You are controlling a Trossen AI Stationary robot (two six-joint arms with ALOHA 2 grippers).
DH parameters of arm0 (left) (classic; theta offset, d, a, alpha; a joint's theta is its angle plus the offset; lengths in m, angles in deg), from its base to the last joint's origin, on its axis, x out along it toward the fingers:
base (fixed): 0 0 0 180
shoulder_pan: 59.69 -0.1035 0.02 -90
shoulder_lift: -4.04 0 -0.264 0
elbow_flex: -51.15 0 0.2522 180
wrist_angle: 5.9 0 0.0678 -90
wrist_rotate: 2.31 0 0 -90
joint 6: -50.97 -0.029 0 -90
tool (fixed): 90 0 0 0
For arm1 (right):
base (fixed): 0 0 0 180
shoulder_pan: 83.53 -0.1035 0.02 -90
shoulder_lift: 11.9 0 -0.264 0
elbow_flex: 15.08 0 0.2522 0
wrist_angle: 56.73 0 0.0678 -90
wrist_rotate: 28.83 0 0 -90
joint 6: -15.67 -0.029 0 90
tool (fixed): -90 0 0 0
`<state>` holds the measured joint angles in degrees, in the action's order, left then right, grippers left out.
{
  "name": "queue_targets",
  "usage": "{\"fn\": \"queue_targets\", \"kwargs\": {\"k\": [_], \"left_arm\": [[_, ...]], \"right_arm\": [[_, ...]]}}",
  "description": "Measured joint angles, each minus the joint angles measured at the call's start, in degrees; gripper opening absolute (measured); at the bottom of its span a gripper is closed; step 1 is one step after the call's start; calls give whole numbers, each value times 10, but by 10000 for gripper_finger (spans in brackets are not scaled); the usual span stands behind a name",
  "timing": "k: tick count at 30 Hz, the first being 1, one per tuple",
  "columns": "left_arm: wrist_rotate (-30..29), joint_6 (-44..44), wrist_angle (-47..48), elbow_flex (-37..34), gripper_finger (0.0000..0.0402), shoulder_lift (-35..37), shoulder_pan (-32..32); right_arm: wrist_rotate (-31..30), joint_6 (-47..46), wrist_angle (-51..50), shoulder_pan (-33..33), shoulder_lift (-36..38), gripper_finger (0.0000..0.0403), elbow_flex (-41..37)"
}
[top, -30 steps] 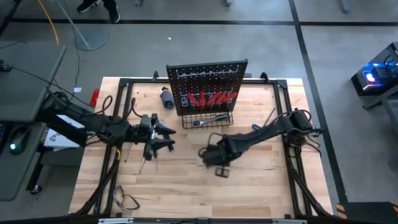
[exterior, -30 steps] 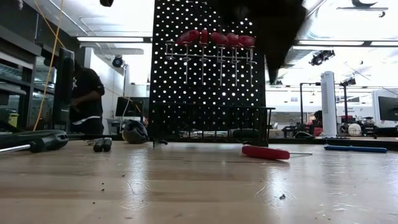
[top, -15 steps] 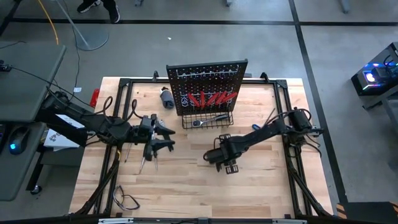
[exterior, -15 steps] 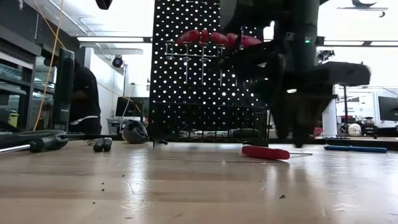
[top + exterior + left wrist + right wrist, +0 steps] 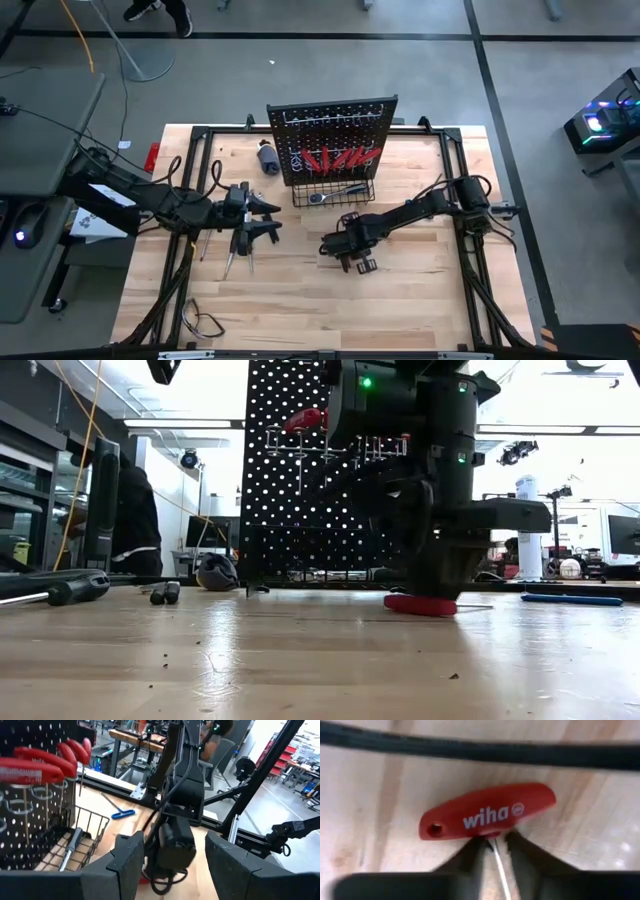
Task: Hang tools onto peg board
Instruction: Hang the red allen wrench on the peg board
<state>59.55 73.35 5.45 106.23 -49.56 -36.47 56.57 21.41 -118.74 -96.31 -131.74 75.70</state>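
Reaching down at the middle of the light wooden table [image 5: 300, 290], my right gripper [image 5: 495, 847] sits low over a red T-handled driver marked "wiha" [image 5: 487, 812]. Its two dark fingers [image 5: 470, 855] straddle the thin silver shaft just below the handle, narrowly parted; I cannot tell whether they press on the shaft. The driver lies flat on the wood, in front of the black perforated peg board [image 5: 333, 125], apart from it. Red-handled tools [image 5: 335, 158] hang in a row on that board, and a silver wrench [image 5: 335, 192] lies in the black wire basket [image 5: 300, 195] at its base. My left gripper [image 5: 262, 219] waits over the table's left side, fingers wide apart, holding nothing.
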Motion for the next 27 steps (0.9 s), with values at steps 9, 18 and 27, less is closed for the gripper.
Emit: {"fn": "queue_targets", "kwargs": {"k": [9,18,27], "left_arm": [[5,44,10,0,190,0,1],[15,17,-19,0,190,3,1],[-4,-61,-71,0,190,-11,1]], "right_arm": [[-22,-29,-30,-20,22,2,18],[-30,-142,-56,-27,116,0,66],[-228,-295,9,-49,215,0,173]]}}
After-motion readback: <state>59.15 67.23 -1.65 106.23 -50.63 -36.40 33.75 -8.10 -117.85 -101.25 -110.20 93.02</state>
